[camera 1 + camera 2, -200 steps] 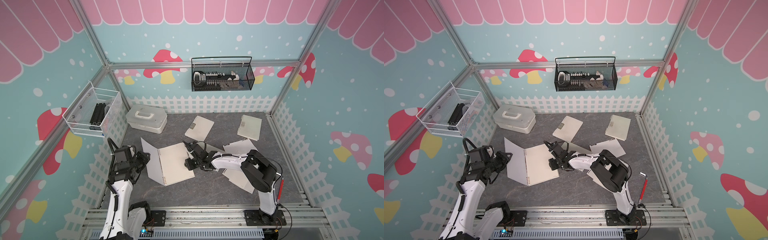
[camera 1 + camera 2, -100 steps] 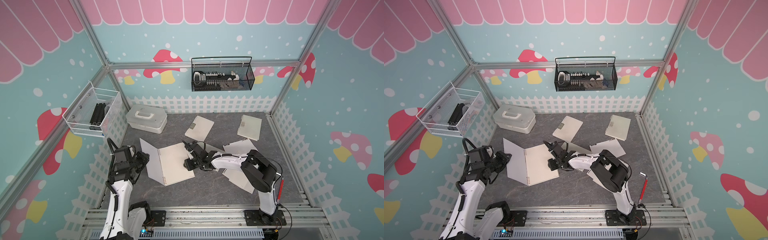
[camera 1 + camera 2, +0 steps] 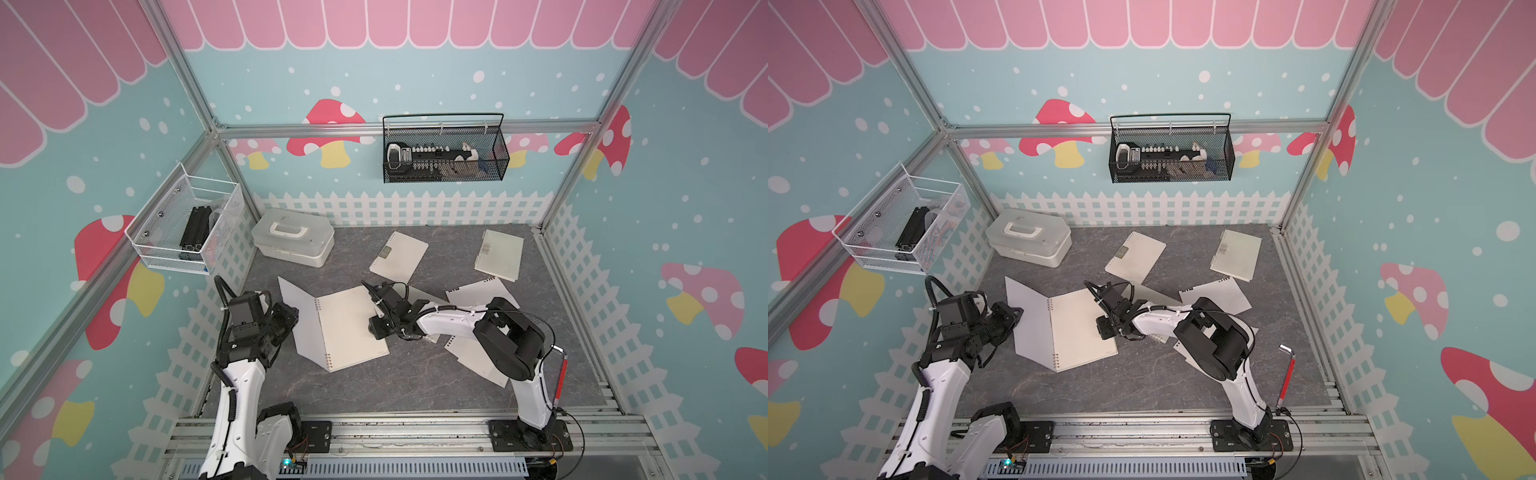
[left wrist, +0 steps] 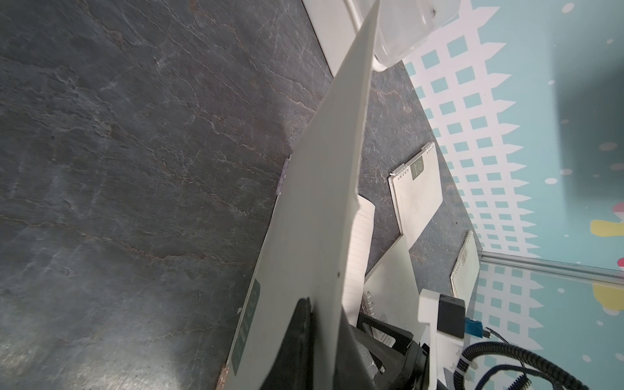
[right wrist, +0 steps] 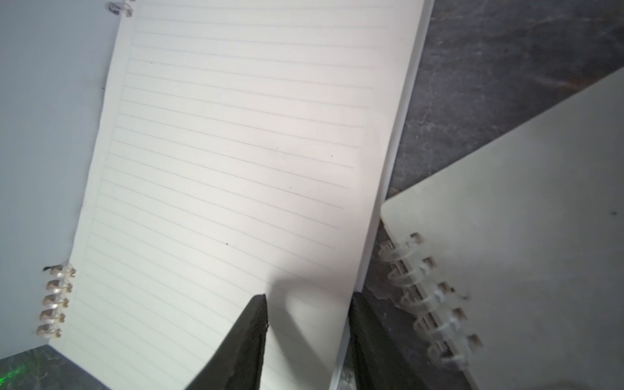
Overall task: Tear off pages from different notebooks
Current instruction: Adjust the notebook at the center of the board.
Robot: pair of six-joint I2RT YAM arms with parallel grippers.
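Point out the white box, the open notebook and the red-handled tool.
white box [image 3: 293,239], in a top view: lid
open notebook [image 3: 345,332], in a top view: lined page
red-handled tool [image 3: 560,382], in a top view: red handle

Premises: a robotics test cell of laboratory type.

Evidence:
- An aluminium-profile frame [image 3: 540,124] encloses the work area.
- The wall panels [image 3: 415,75] are printed backdrop showing mushrooms and a picket fence.
- A left arm [image 3: 241,382] and a right arm [image 3: 449,322] are bolted to a metal rail [image 3: 415,432] at the front.
- Cabling is exposed.
- A black wire basket [image 3: 444,176] and a white wire basket [image 3: 174,253] hang on the walls.
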